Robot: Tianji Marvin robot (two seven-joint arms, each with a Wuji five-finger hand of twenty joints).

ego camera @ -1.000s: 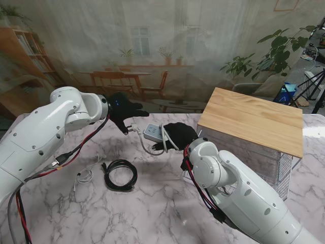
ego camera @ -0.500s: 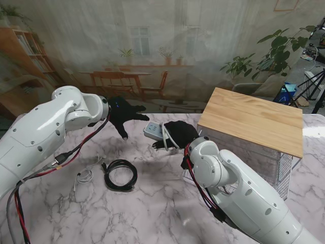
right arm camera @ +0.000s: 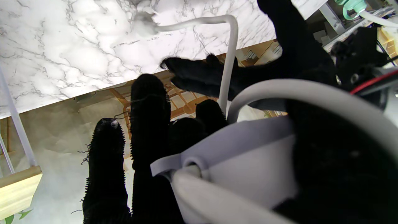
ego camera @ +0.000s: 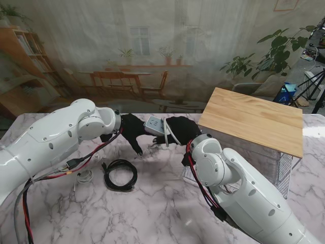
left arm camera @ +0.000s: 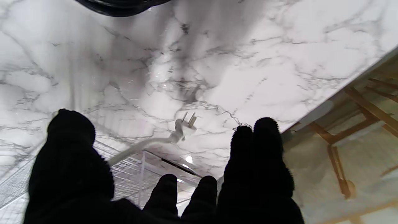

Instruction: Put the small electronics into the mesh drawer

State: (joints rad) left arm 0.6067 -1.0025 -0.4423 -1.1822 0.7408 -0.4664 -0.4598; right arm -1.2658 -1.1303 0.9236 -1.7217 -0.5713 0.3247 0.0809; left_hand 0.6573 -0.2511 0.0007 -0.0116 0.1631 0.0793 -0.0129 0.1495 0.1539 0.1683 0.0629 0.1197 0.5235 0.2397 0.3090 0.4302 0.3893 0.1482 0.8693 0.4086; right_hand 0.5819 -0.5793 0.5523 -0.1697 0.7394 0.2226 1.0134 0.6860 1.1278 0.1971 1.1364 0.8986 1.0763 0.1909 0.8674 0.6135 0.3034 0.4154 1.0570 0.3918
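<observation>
The white power strip [ego camera: 154, 123] is seen held clear of the worktop [ego camera: 152, 203] at upper centre of the stand view, clamped in the right robot hand [ego camera: 177, 129], with the spread, empty left robot hand [ego camera: 131, 133] just left of it.

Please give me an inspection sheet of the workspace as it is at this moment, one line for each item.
Surface: marble table, no spills seen.
Job's things: white power strip lifted off the table, its plug hanging free; black coiled cable and white cable lying on the table; mesh drawer open under the wooden top.
Clutter: nothing seen.
Hands: right hand holds the power strip; left hand open beside it.
Cables: red and black arm wiring.
Surroundings: painted backdrop, plant.
</observation>
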